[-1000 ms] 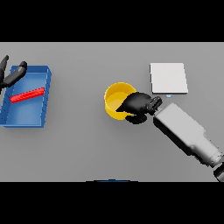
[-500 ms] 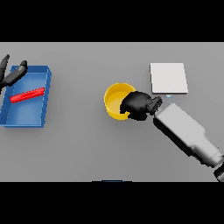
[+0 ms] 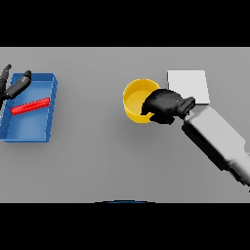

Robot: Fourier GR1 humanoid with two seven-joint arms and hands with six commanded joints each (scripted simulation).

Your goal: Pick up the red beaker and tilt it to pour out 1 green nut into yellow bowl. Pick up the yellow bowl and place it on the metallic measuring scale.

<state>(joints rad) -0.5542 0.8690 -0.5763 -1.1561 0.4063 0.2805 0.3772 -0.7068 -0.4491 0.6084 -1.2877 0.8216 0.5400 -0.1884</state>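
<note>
The yellow bowl (image 3: 135, 100) is at mid-table, just left of the pale square measuring scale (image 3: 188, 86). My right hand (image 3: 165, 105) is shut on the bowl's right rim, with its fingers curled over the edge, and it hides that side of the bowl. The red beaker (image 3: 31, 106) lies flat on its side in the blue tray (image 3: 27, 132) at the far left. No green nut is visible. My left hand (image 3: 13, 87) hovers open over the tray's far left corner, apart from the beaker.
My right forearm (image 3: 219, 141) crosses the table from the lower right and lies close to the scale's near edge. The blue tray's raised walls stand at the left side.
My right hand and the yellow bowl have shifted up and to the right, closer to the scale. The left hand and the beaker have stayed put.
</note>
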